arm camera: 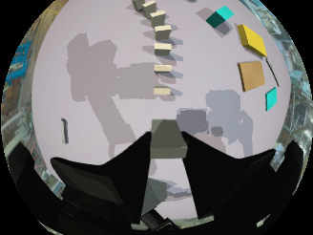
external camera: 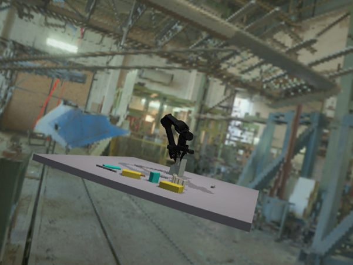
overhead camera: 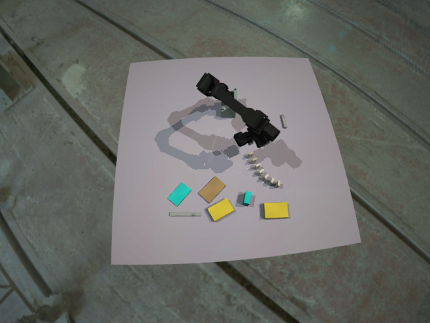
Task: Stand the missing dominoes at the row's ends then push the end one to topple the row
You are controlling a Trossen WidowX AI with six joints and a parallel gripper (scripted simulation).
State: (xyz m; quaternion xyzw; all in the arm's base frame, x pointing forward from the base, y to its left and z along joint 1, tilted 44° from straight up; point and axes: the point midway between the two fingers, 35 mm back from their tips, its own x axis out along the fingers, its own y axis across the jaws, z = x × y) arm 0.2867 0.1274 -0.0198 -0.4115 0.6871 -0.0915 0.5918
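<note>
My gripper [arm camera: 165, 136] [external camera: 177, 161] is shut on a domino [arm camera: 168, 139], which looks grey-green in the wrist view. It is held in the air near the arm-side end of the row; the top and exterior views mostly hide it. Several small cream dominoes stand upright in a curved row. The nearest end domino [overhead camera: 251, 153] [arm camera: 162, 91] stands just ahead of the gripper in the wrist view. The far end domino [overhead camera: 278, 184] is near the right yellow block. No standing domino touches the gripper.
A teal block [overhead camera: 246, 198] [external camera: 154, 176] stands beside the row. Yellow blocks [overhead camera: 276, 210] [overhead camera: 221, 210], a brown slab [overhead camera: 212, 189], a flat teal slab [overhead camera: 179, 193] and a long grey bar [overhead camera: 185, 214] lie beyond. A short grey bar [overhead camera: 283, 121] [arm camera: 65, 131] lies right of the arm.
</note>
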